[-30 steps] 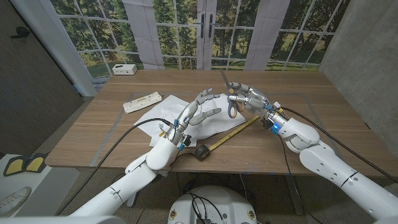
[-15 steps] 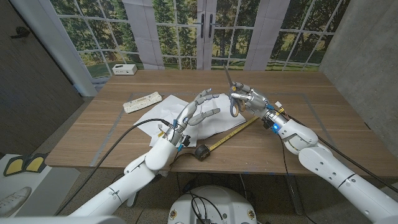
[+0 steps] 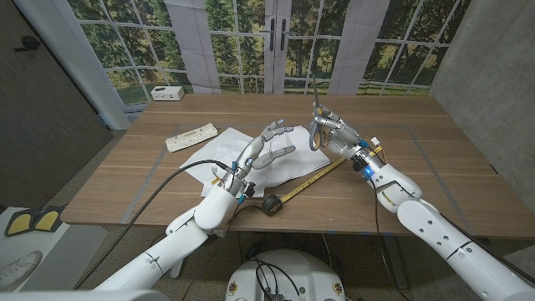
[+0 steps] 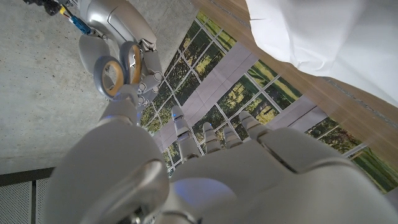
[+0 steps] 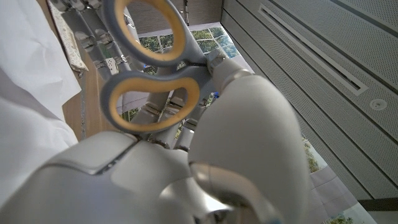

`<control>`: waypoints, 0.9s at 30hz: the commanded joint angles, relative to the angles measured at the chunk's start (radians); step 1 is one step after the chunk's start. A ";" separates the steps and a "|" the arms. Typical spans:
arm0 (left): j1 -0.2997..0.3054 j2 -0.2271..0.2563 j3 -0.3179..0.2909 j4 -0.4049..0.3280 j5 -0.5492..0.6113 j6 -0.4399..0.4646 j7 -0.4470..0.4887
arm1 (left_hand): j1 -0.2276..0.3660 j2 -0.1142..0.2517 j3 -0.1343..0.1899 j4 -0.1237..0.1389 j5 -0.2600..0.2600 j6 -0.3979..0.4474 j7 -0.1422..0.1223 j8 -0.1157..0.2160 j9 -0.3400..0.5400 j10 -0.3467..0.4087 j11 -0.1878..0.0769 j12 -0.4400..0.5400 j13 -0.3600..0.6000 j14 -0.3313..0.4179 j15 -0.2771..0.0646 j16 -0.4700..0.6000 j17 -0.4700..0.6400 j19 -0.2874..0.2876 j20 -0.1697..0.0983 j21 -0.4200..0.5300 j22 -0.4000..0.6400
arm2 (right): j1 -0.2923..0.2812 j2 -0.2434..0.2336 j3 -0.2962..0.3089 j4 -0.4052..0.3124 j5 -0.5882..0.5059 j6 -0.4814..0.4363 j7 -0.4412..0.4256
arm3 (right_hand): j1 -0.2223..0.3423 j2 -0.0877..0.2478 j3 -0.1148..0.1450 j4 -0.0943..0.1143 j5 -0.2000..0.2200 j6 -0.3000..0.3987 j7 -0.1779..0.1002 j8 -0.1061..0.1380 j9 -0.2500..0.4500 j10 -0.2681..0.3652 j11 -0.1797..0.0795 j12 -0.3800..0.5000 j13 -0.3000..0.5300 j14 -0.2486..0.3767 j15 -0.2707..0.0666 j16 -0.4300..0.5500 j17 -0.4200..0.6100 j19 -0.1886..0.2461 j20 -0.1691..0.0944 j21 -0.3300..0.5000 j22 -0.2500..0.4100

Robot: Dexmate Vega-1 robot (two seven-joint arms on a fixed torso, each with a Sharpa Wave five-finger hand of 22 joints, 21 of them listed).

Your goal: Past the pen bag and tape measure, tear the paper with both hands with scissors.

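Wooden tabletop (image 3: 435,159) w/ tall windows behind, concrete wall to the robot's right. Paper (image 3: 251,155), white & crumpled, lies mid-tabletop, whole, no cut seen. Left hand (image 3: 266,149) hovers over it, fingers spread, holding nothing. Right hand (image 3: 334,134) clenched on scissors (image 3: 316,125); vs 1 s ago it has swung them more upright & lifted a bit, blades now pointing up/away from paper, left hand about unchanged. Judgement: cut not begun, blades need tipping back down to the paper edge. Tape measure (image 3: 294,191) lies just beside paper's near edge, strip stretched out under the right wrist — could snag. Pen bag (image 3: 191,137) lies just left of paper's far-left corner. Small white box (image 3: 168,93) at far edge, well apart.
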 commanded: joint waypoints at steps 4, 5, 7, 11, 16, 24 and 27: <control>0.009 -0.003 0.000 -0.009 -0.002 0.006 0.003 | -0.005 0.005 -0.004 0.000 0.003 0.007 -0.004 0.003 0.004 0.010 -0.005 0.008 0.000 0.009 -0.055 0.003 0.002 0.007 -0.002 0.008 0.001 | -0.052 0.077 0.025 -0.054 -0.006 0.039 -0.098 | 0.067 0.062 -0.010 0.005 0.005 0.006 -0.009 -0.005 0.004 0.010 -0.004 -0.014 -0.011 0.010 -0.107 -0.012 -0.010 -0.007 -0.144 0.001 -0.013; 0.010 -0.002 0.000 -0.011 -0.003 0.007 0.003 | -0.005 0.005 -0.004 0.000 0.003 0.007 -0.003 0.003 0.003 0.011 -0.005 0.008 0.000 0.010 -0.055 0.004 0.002 0.007 -0.002 0.008 0.001 | -0.057 0.077 0.026 -0.062 -0.017 0.044 -0.116 | 0.066 0.061 -0.012 0.007 0.005 0.007 -0.013 -0.006 0.004 0.016 -0.007 -0.015 -0.014 0.011 -0.109 -0.015 -0.014 -0.011 -0.141 0.000 -0.018; 0.013 -0.001 -0.001 -0.013 -0.006 0.008 0.002 | -0.005 0.005 -0.005 0.000 0.003 0.008 -0.004 0.004 0.003 0.012 -0.006 0.008 0.000 0.011 -0.055 0.004 0.002 0.008 -0.002 0.008 0.001 | -0.065 0.068 0.028 -0.076 -0.058 0.055 -0.153 | 0.048 0.044 -0.033 0.015 0.005 0.018 -0.027 -0.011 0.005 0.036 -0.023 -0.035 -0.037 0.036 -0.123 -0.032 -0.044 -0.102 -0.121 -0.049 -0.072; 0.017 0.002 -0.002 -0.018 -0.004 0.008 0.003 | -0.005 0.005 -0.007 0.001 0.003 0.010 -0.005 0.004 0.003 0.013 -0.009 0.009 0.000 0.011 -0.055 0.003 0.002 0.008 -0.002 0.007 0.001 | -0.077 0.064 0.028 -0.095 -0.097 0.067 -0.206 | 0.061 0.043 -0.065 0.011 0.006 0.036 -0.045 -0.019 0.006 0.069 -0.055 -0.069 -0.062 0.082 -0.126 -0.061 -0.095 -0.260 -0.097 -0.129 -0.173; 0.021 0.005 -0.004 -0.024 -0.003 0.009 0.003 | -0.006 0.005 -0.009 0.001 0.003 0.007 -0.004 0.002 0.003 0.015 -0.007 0.009 0.000 0.012 -0.057 0.003 0.002 0.008 -0.003 0.007 0.001 | -0.081 0.056 0.027 -0.102 -0.115 0.077 -0.219 | 0.072 0.051 -0.102 0.012 0.007 0.042 -0.051 -0.030 0.008 0.090 -0.067 -0.101 -0.068 0.102 -0.126 -0.078 -0.120 -0.367 -0.115 -0.185 -0.261; 0.026 0.008 -0.004 -0.030 -0.003 0.012 0.000 | -0.007 0.006 -0.013 0.002 0.002 0.007 -0.005 0.002 0.003 0.015 -0.006 0.009 0.000 0.013 -0.057 0.003 0.002 0.009 -0.002 0.007 0.001 | -0.085 0.054 0.025 -0.114 -0.043 0.047 -0.187 | 0.092 0.061 -0.139 0.010 0.007 0.051 -0.061 -0.041 0.010 0.105 -0.075 -0.134 -0.061 0.117 -0.127 -0.090 -0.130 -0.473 -0.094 -0.273 -0.336; 0.028 0.009 -0.004 -0.032 -0.002 0.015 -0.001 | -0.007 0.006 -0.014 0.002 0.002 0.008 -0.003 0.002 0.003 0.014 -0.007 0.009 0.000 0.013 -0.057 0.003 0.001 0.009 -0.003 0.007 0.001 | -0.086 0.056 0.022 -0.118 -0.036 0.047 -0.175 | 0.099 0.063 -0.150 0.009 0.007 0.051 -0.065 -0.046 0.011 0.111 -0.078 -0.145 -0.060 0.119 -0.127 -0.092 -0.130 -0.514 -0.071 -0.310 -0.339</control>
